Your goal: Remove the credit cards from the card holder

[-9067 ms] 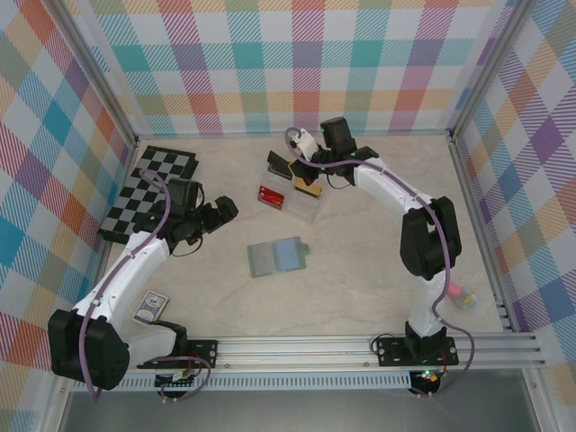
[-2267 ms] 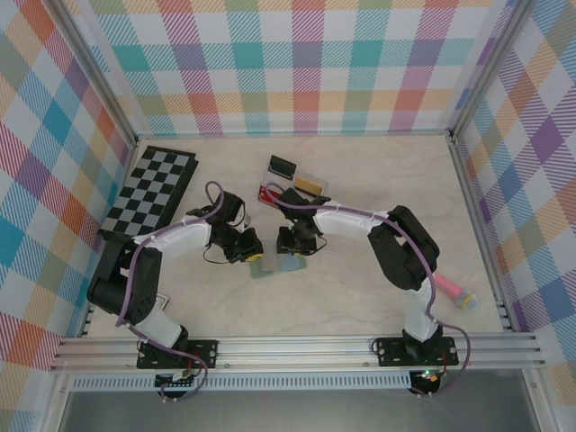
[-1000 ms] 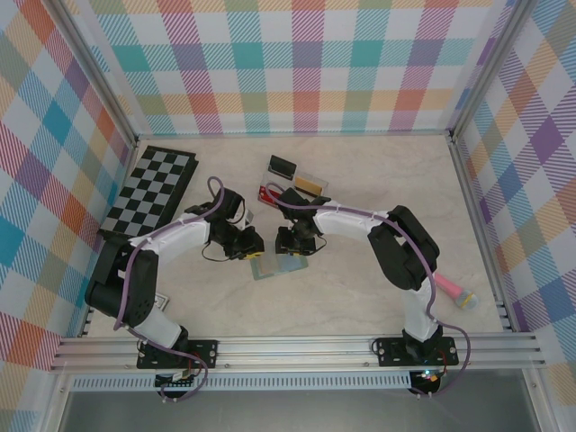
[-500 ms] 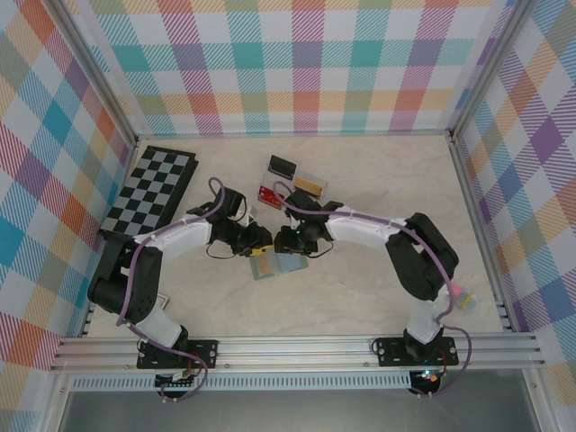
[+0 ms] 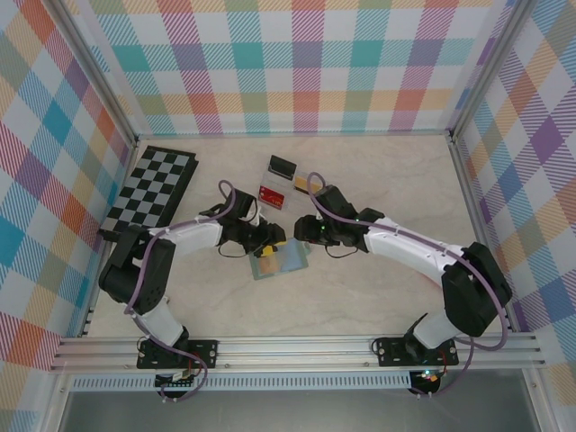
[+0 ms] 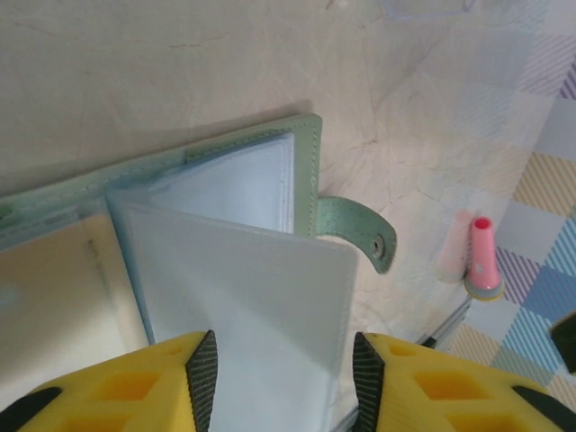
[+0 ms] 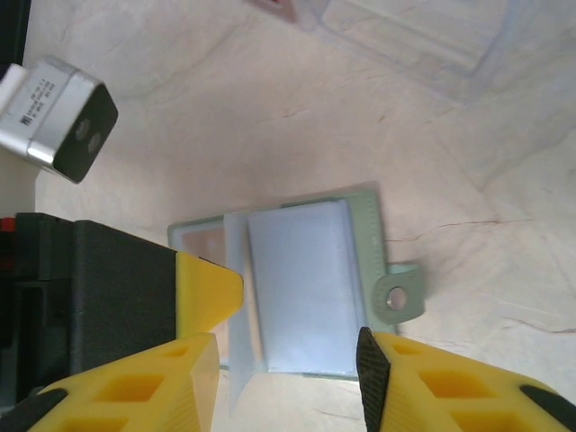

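Nearest in, by the right-hand rail, a pink toy torch lies on the table (image 5: 378,180). Further in, mid-table, there's the card holder (image 5: 283,259), lying open and flat with its grey-green cover down. Its snap tab (image 6: 364,232) sticks out on the right side. 1 pale blue sleeve page (image 6: 261,297) stands up from the spine.

The left claw (image 6: 281,360) is right over it, jaws parted to a middling gap. That page rises between the 2 yellow fingers (image 6: 126,387), and I can't make out a grip on anything. A yellow-orange card (image 5: 268,266) sits in the holder's left half, under its sleeve.

The right claw (image 7: 283,360) hangs by the holder's far right corner, looking down on it. Its jaws are about half apart too, with nothing clamped between them. The 2 claws are near each other but apart.

Beyond them is the clear tray (image 7: 423,40), with a red card (image 5: 270,193) at its left end. At the far left, a checkerboard (image 5: 153,184) lies by the left wall.
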`<state>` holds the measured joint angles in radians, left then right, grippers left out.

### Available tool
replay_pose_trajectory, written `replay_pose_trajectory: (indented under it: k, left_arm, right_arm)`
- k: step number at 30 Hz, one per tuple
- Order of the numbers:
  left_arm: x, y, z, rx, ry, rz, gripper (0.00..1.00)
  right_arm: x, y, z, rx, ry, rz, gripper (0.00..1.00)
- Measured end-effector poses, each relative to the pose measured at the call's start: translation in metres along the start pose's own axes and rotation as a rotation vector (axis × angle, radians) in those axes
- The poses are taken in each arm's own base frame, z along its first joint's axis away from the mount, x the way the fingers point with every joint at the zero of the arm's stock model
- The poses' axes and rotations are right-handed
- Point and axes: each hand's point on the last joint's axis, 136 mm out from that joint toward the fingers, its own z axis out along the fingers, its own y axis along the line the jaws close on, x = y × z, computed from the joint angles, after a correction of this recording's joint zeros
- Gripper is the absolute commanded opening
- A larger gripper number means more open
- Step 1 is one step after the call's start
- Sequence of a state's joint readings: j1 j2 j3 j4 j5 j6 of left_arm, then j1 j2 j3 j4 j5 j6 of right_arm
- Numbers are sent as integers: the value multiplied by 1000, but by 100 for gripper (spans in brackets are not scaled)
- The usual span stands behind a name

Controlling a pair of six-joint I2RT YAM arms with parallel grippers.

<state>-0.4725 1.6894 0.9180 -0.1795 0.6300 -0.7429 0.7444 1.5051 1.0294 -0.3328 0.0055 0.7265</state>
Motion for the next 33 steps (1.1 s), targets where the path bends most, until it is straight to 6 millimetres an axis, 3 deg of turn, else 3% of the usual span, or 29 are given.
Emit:
replay_pose_trajectory:
  k: [7,12,17,21,24,27,33]
  left_arm:
    - [-3,14,16,-47,12,-28,50]
    - [-7,13,14,-59,-1,-26,49]
    - [-16,10,-22,-87,-78,-12,48]
    - [-35,15,-61,-99,-188,-33,50]
    - [-43,30,-81,-128,-250,-69,57]
    - [-41,48,-90,-159,-273,-109,62]
    - [-30,72,-92,-202,-264,-164,67]
  right_arm:
    - [-3,-3,0,12,-12,3,47]
    - [5,-3,13,8,43,3,45]
    - [13,8,35,-16,136,-26,39]
    - [17,28,50,-5,195,-102,45]
    - [23,44,62,20,235,-171,53]
    - [32,46,76,80,274,-231,62]
    - [60,25,94,207,379,-316,72]
